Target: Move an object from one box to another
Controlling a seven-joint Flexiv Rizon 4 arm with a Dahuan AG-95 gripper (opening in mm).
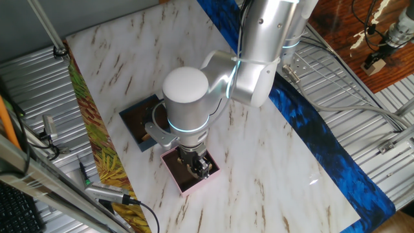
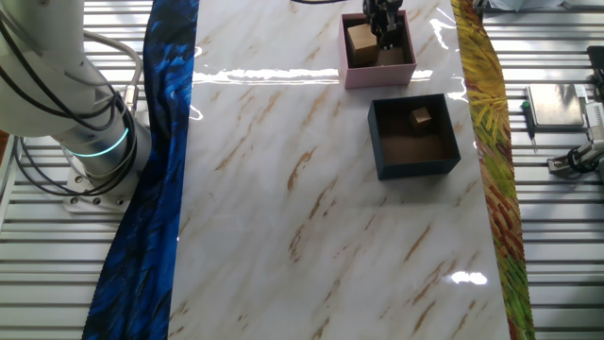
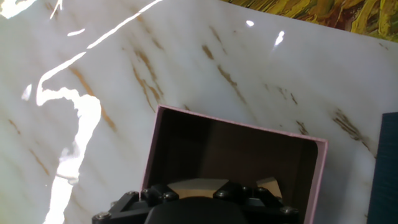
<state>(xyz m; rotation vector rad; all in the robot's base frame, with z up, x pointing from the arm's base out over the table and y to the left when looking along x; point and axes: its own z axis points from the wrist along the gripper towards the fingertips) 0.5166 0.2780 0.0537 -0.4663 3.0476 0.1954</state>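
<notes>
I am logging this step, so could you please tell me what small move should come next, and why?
Probably lift the end effector straight up: it is low inside the pink box, a cube already lies beside it there, and another cube waits in the blue box.

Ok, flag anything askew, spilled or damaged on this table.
Nothing stands out. The pink box and navy box sit upright and intact, a small block in the navy one, a larger block in the pink beside the gripper.

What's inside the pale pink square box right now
Inside the pale pink square box sits one tan wooden cube, with the gripper lowered in beside it. The gripper hides part of the brown floor, so anything under it cannot be seen.
</notes>
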